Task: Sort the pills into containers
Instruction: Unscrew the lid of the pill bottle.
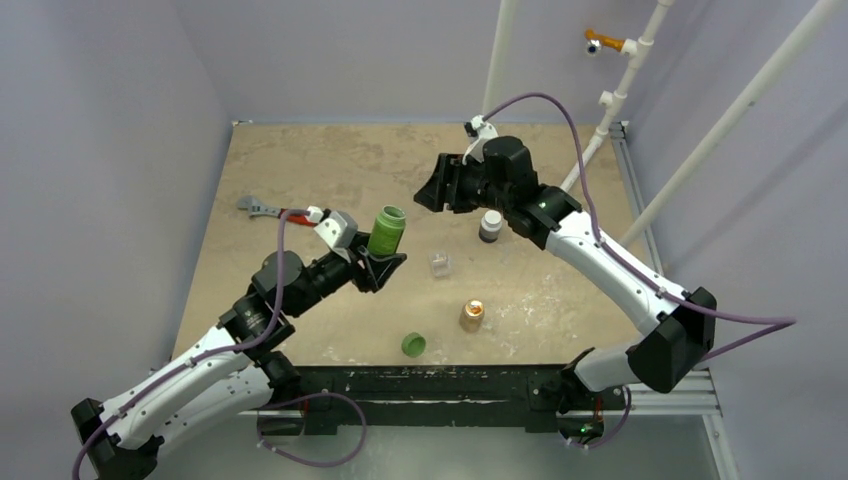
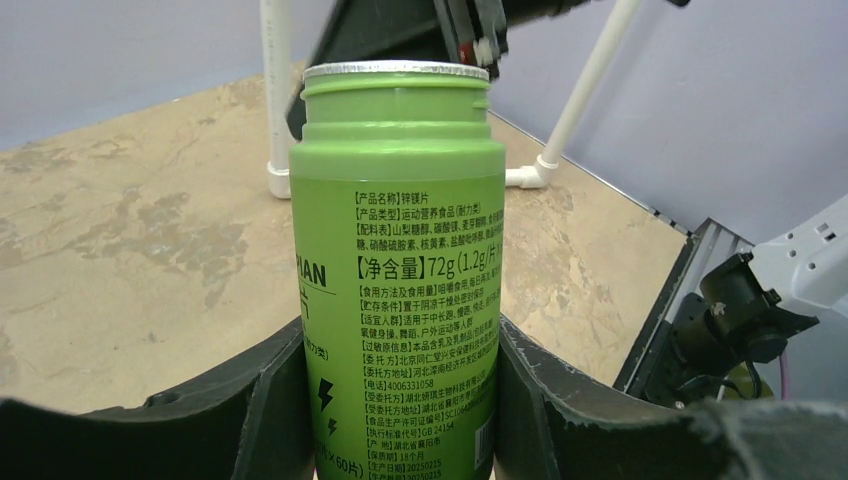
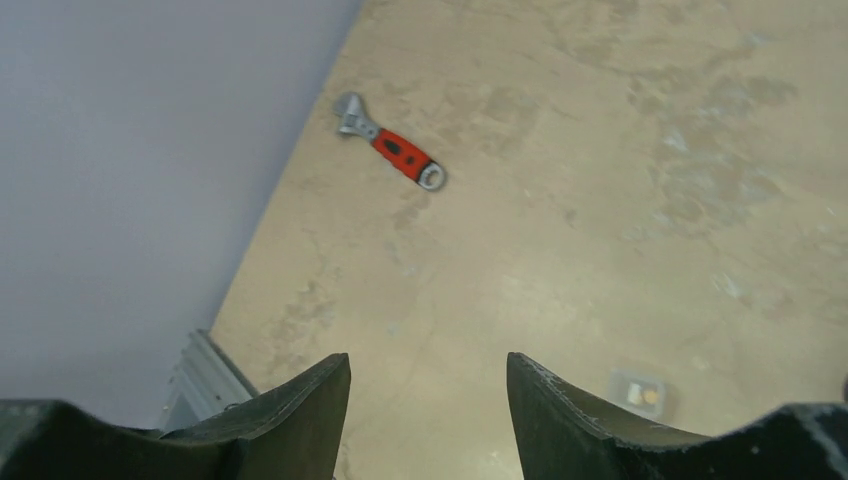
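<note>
While the left hand (image 1: 385, 262) is clamped around the smooth green plastic bottle (image 2: 400, 230), cap off and a silvery foil rim on top, the right hand (image 3: 428, 372) hangs over the desk (image 1: 330, 160) with its jaws apart and nothing in them. The desk is mottled tan, kinda stained-looking. The little clear boxy case (image 1: 439, 264) sits mid-desk, near the dark brown white-capped bottle (image 1: 490, 226). The right wrist view catches a couple of tiny pale pills (image 3: 641, 395) inside it, too small to make out properly. A round green cap (image 1: 413, 345) and a tan-orange bottle (image 1: 471, 315) sit nearer the arm bases. A red-handled wrench (image 3: 392, 153) lies by the left wall. The green bottle's base is cut off in the left wrist view.
</note>
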Motion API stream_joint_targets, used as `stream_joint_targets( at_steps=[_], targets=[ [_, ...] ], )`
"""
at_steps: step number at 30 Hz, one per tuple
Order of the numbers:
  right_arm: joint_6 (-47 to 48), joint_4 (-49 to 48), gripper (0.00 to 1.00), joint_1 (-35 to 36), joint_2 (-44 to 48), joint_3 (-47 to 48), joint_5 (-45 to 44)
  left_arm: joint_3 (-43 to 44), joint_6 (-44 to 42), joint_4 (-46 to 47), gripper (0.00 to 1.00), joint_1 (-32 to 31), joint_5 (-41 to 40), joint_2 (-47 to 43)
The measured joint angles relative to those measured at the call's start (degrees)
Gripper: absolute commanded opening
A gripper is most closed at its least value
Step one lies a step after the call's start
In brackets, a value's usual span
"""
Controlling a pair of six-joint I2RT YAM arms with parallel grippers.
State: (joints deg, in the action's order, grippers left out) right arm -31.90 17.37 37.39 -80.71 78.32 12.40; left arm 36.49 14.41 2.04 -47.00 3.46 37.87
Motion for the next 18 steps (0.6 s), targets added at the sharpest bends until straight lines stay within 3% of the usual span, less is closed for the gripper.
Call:
stream_joint_targets(
  at_steps=[9, 18],
  targets=[
    [-3.26, 4.94, 0.69, -0.33, 1.97, -5.6, -6.99, -0.17, 0.09, 0.57, 0.0, 0.0, -3.37, -0.55],
    [-3.72, 6.14, 0.69, -0.26, 5.2, -9.62, -7.13, -4.35, 1.6, 3.02, 0.0, 0.0, -5.22, 0.04]
  ],
)
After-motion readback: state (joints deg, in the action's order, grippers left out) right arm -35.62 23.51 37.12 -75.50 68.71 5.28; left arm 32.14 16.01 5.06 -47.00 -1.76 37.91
